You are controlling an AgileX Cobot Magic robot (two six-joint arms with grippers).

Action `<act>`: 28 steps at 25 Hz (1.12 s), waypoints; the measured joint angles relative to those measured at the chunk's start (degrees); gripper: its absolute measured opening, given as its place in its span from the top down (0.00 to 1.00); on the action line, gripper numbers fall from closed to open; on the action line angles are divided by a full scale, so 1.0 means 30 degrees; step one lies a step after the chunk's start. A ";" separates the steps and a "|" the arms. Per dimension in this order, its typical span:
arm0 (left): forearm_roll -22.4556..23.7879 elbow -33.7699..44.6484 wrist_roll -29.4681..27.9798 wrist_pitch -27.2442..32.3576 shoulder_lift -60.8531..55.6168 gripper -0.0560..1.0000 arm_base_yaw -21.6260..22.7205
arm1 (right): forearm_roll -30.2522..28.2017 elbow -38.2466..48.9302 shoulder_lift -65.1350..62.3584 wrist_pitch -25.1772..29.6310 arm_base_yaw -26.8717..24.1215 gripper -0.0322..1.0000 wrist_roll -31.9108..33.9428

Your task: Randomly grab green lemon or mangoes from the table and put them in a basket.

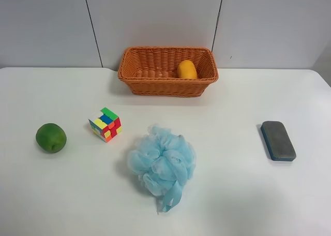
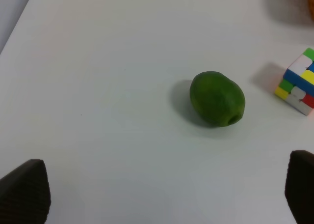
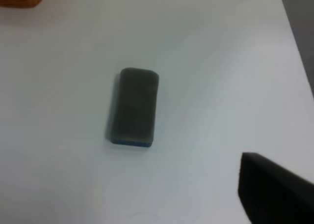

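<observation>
The green lemon point(image 1: 50, 137) lies on the white table point(image 1: 232, 194) at the exterior high view's left; it also shows in the left wrist view point(image 2: 217, 98). My left gripper point(image 2: 162, 189) is open and empty, with both fingertips apart short of the lemon. The mango point(image 1: 186, 70) lies inside the wicker basket point(image 1: 155, 86) at the back. Of my right gripper only one dark finger point(image 3: 274, 189) shows, with nothing between it and the rest of the frame, so the jaws stand open and empty. No arm shows in the exterior high view.
A colourful cube point(image 1: 105, 124) stands right of the lemon and shows in the left wrist view point(image 2: 297, 82). A light blue bath puff point(image 1: 162, 163) lies mid-table. A grey eraser block point(image 1: 278, 140) lies at the right, below my right gripper point(image 3: 135, 107).
</observation>
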 joint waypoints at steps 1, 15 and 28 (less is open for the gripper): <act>0.0000 0.0000 0.0000 0.0000 0.0000 0.05 0.0000 | -0.0251 0.0000 -0.0015 -0.0022 0.0000 0.01 0.0335; 0.0000 0.0000 0.0000 0.0000 0.0000 0.05 0.0000 | -0.1760 0.0034 -0.0015 -0.0027 0.0000 0.01 0.3061; 0.0000 0.0000 0.0000 0.0000 0.0000 0.05 0.0000 | -0.1760 0.0034 -0.0015 -0.0027 0.0000 0.01 0.3098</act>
